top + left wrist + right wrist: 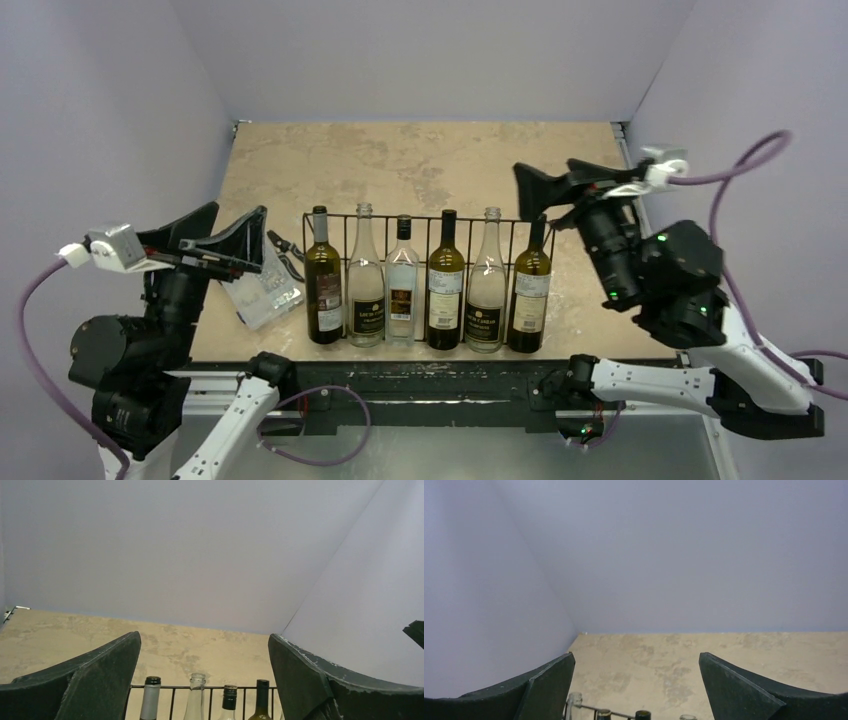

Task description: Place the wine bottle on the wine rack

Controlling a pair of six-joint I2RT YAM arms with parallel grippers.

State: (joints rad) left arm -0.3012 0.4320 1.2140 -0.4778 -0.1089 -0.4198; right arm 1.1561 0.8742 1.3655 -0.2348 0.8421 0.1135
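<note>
The wine rack (470, 219) is a long black wire frame at the table's near middle. Several wine bottles stand upright in it in a row, from a dark green one (323, 285) at the left end to a dark green one (530, 290) at the right end. I see no bottle outside the rack. My left gripper (232, 232) is open and empty, raised left of the rack. My right gripper (560, 190) is open and empty, raised just above and right of the rightmost bottle's neck. The left wrist view (204, 636) shows bottle necks (151, 695) below its jaws.
A small clear plastic organiser box (262, 292) lies left of the rack, under my left gripper. A small black tool (286, 252) lies beside it. Grey walls close the table on three sides. The tan tabletop (420, 165) stretches behind the rack.
</note>
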